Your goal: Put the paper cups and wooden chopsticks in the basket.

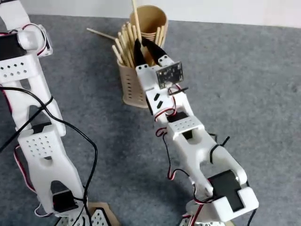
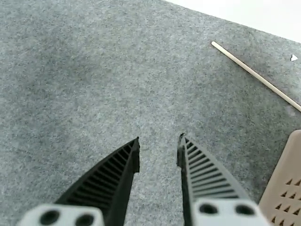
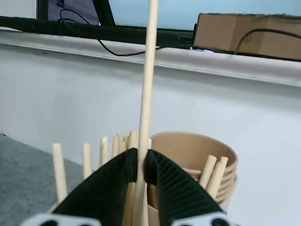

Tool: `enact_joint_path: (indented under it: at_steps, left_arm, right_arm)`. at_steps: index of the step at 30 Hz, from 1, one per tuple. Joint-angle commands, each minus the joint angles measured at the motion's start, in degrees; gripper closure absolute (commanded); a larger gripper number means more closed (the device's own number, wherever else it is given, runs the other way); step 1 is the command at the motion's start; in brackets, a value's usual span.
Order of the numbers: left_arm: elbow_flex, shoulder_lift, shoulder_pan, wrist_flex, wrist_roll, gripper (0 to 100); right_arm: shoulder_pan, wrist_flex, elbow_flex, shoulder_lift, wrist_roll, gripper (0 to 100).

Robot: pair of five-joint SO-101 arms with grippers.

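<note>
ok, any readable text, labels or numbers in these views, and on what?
No readable text in any view.
Camera board on the right arm's wrist: any print too small to read.
Basket, paper cups, held chopstick, cardboard box: no print visible.

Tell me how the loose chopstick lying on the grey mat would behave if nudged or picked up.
The loose chopstick looks thin, straight and round, so a sideways nudge would probably roll it, though the fuzzy grey mat may slow that. It seems stiff and very light. Lying flat, it may be awkward to pinch.
</note>
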Motion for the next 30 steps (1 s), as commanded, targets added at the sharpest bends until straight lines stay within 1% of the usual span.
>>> enact_joint_path:
  at_steps: [1,3,4,7,11,13,14,16,19,20,22,24,27,30]
  left_arm:
    - [-0.13,-3.21,-0.48,0.18,-0.53,85]
    - [-0.13,-3.47,-0.48,0.18,-0.53,85]
    - [-0.13,-3.56,-0.57,0.18,-0.53,85]
    - [-0.57,-3.65,-0.48,0.18,-0.53,85]
    - [-4.7,-3.65,-0.4,0.26,-0.44,85]
    - [-7.96,-3.65,-0.57,0.53,-0.44,85]
    - [-9.45,-3.65,-0.75,0.53,-0.44,85]
    - [-9.63,-5.67,-1.63,0.62,-0.44,85]
    - [-6.81,-13.41,-2.77,0.62,-0.44,85]
    - [-5.41,-16.92,-3.3,0.62,-0.44,85]
    - [-0.92,-24.57,-3.74,0.62,-0.44,85]
    - [6.73,-33.1,-3.74,0.62,-0.44,85]
    - [24.75,-46.64,-3.56,0.53,-0.53,85]
    - [45.76,-59.91,-1.36,0.26,-1.76,85]
  right_arm:
    - [1.1,-1.1,1.27,-2.24,0.26,90.6]
    - [1.1,0.31,2.77,-5.58,0.26,83.6]
    - [1.1,2.86,3.56,-7.87,0.26,82.3]
    - [1.19,11.56,4.79,-15.43,0.09,83.2]
    - [1.36,19.03,5.41,-25.1,0.26,83.6]
    - [3.3,24.48,6.81,-30.81,0.26,83.7]
    - [4.44,28.62,7.34,-34.07,0.26,84.5]
    - [7.6,39.69,8.4,-40.92,0.35,89.3]
    - [12.09,58.33,8.84,-52.09,0.35,99.8]
    - [13.49,63.87,9.54,-55.87,0.09,99.4]
    - [15.43,70.99,12.7,-63.43,0.09,99.1]
    - [16.4,73.27,19.12,-71.34,0.09,99.5]
    - [16.13,73.27,33.19,-83.82,0.26,99.5]
    - [16.22,73.27,47.52,-96.22,0.26,99.5]
